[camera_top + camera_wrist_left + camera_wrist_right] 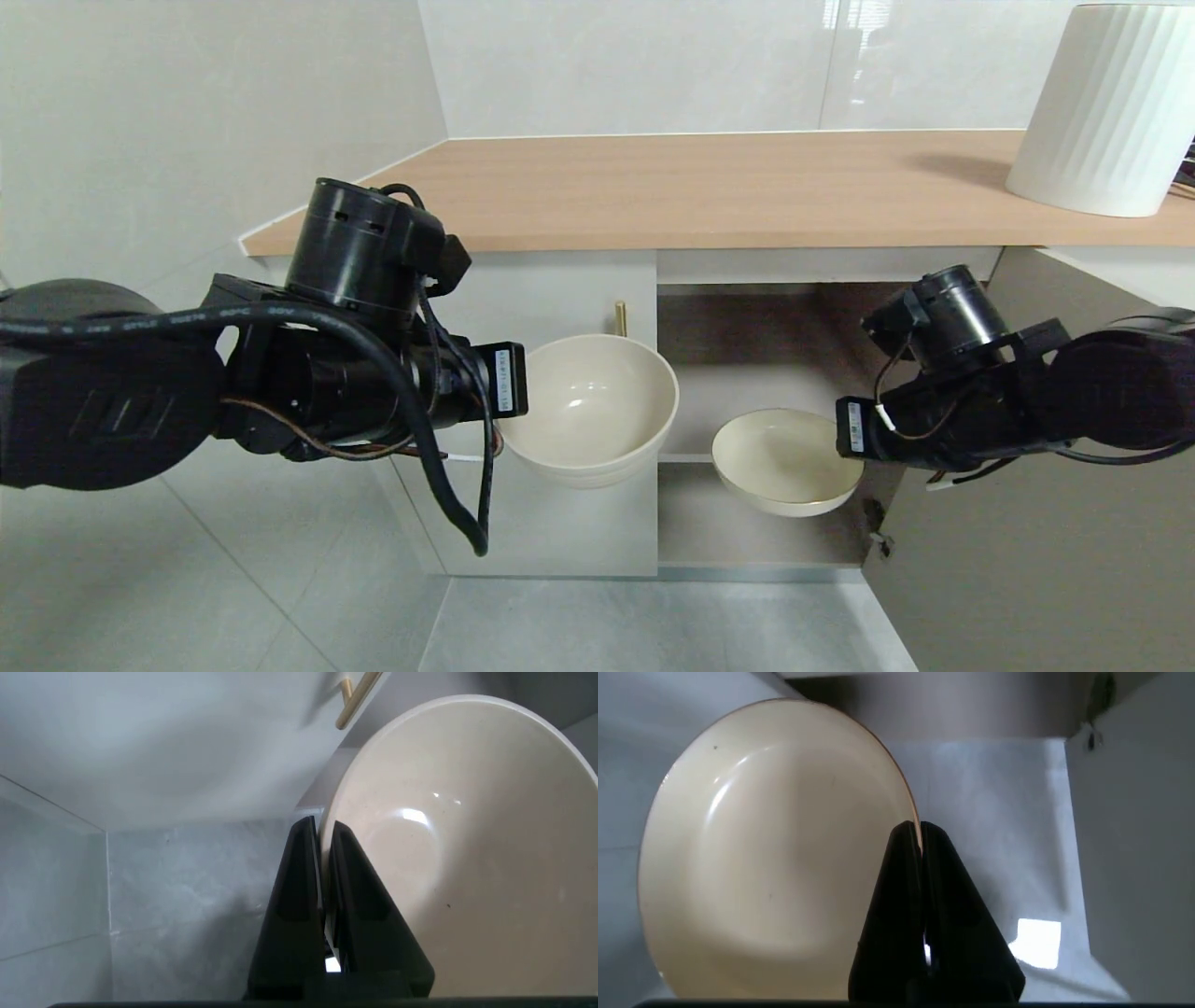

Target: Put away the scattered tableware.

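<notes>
My left gripper point(509, 378) is shut on the rim of a deep cream bowl point(593, 406), held in the air in front of the closed left cabinet door. Its fingers point(304, 873) pinch the bowl point(467, 849) at its edge. My right gripper point(845, 429) is shut on the rim of a shallower cream bowl point(784, 459), held before the open right cabinet compartment at about shelf height. The right wrist view shows the fingers point(906, 868) clamped on that bowl point(775, 849).
The open cabinet point(747, 373) has a shelf point(686, 457) inside and its door point(1027, 560) swung out on the right. The left door point(560, 280) is closed, with a brass knob point(620, 315). A white ribbed container point(1111, 107) stands on the wooden counter point(700, 187). Grey tile floor lies below.
</notes>
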Controlling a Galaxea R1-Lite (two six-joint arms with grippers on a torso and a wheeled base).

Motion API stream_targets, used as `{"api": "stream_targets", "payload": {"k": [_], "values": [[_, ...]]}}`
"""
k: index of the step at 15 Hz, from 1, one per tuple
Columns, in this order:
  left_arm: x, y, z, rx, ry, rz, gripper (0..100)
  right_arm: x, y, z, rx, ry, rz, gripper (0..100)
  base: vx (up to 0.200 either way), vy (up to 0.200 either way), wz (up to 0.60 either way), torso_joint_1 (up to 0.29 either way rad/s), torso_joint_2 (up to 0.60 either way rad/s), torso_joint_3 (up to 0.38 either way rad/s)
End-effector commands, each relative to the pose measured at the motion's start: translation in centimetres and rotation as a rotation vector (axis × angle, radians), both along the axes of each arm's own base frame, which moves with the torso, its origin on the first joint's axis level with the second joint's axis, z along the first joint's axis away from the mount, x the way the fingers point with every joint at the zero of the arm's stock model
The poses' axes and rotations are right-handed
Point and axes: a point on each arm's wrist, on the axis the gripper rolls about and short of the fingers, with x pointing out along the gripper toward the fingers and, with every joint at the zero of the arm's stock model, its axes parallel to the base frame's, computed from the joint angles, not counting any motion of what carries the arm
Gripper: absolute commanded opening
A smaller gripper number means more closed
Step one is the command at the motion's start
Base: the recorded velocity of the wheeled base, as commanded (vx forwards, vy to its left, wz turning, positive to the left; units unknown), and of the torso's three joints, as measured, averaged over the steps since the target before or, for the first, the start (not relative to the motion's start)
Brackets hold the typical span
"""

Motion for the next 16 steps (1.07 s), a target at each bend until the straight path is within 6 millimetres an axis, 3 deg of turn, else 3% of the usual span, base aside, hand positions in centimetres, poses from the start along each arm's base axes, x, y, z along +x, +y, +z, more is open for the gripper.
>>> {"api": "stream_targets", "payload": {"k": [1, 10, 16], "values": [[0.0, 0.0, 0.0, -0.001, -0.001, 0.000, 0, 2.5, 1.0, -4.1, -0.048, 0.050, 0.001, 0, 0.000, 0.000, 0.00, 0.000, 0.00, 0.000], [0.1, 0.0, 0.0, 0.000, 0.000, 0.002, 0, 13.4, 1.1, -12.5, -0.137, 0.002, -0.258, 0, 0.000, 0.000, 0.00, 0.000, 0.00, 0.000], [0.2, -0.1, -0.1, 0.000, 0.001, 0.002, 0, 16.6, 0.4, -14.3, -0.139, -0.046, -0.363, 0, 0.000, 0.000, 0.00, 0.000, 0.00, 0.000]]}}
